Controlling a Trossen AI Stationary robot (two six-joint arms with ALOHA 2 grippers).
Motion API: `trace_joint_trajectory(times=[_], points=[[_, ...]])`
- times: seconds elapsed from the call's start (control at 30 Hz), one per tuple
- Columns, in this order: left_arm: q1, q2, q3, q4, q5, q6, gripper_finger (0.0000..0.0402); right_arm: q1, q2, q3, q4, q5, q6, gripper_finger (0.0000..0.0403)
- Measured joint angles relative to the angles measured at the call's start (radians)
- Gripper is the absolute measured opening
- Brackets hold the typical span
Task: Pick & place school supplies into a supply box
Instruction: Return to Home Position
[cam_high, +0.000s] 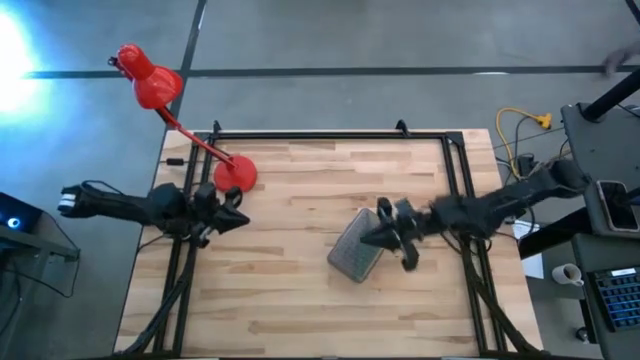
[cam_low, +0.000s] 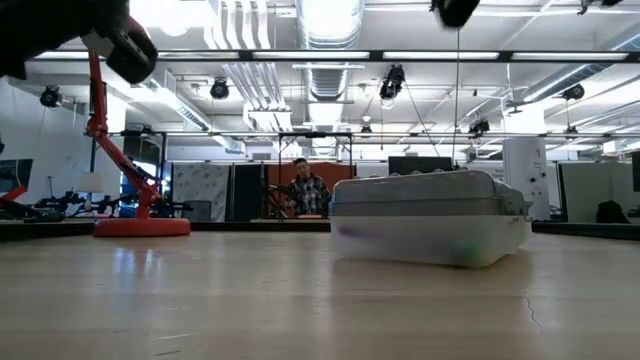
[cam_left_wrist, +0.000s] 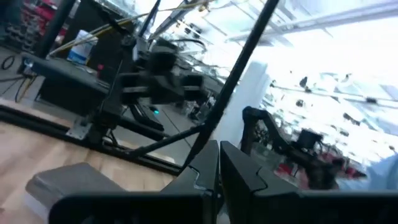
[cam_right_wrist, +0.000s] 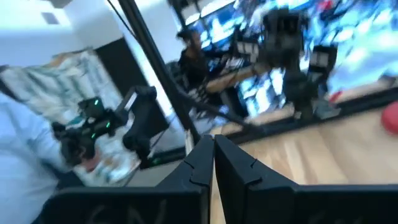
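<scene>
The supply box (cam_high: 354, 257), clear plastic with a grey dotted lid, lies shut on the table right of centre; it also shows in the low view (cam_low: 430, 218) and the left wrist view (cam_left_wrist: 67, 182). No pencils, pens or scissors lie loose in any view. My right gripper (cam_high: 368, 240) is shut and empty, raised over the box's far right corner; its fingers (cam_right_wrist: 213, 157) are closed together. My left gripper (cam_high: 242, 221) hovers near the table's left side, beside the lamp base, and is shut and empty too (cam_left_wrist: 218, 163).
A red desk lamp stands on its round base (cam_high: 235, 174) at the far left of the table, its arm and shade reaching out past the far left corner. Black frame rails (cam_high: 330, 135) run along the table's edges. A person (cam_low: 305, 190) sits in the room beyond.
</scene>
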Motion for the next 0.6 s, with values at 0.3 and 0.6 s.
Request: trace_joint_trajectory(times=[0.3, 0.6], points=[[0.131, -0.083, -0.02, -0.038, 0.173, -0.008, 0.0, -0.157, -0.224, -0.213, -0.041, -0.152, 0.06, 0.0009], [0.13, -0.265, -0.162, -0.052, 0.022, 0.03, 0.0, -0.135, -0.498, -0.451, -0.032, -0.079, 0.027, 0.0009]])
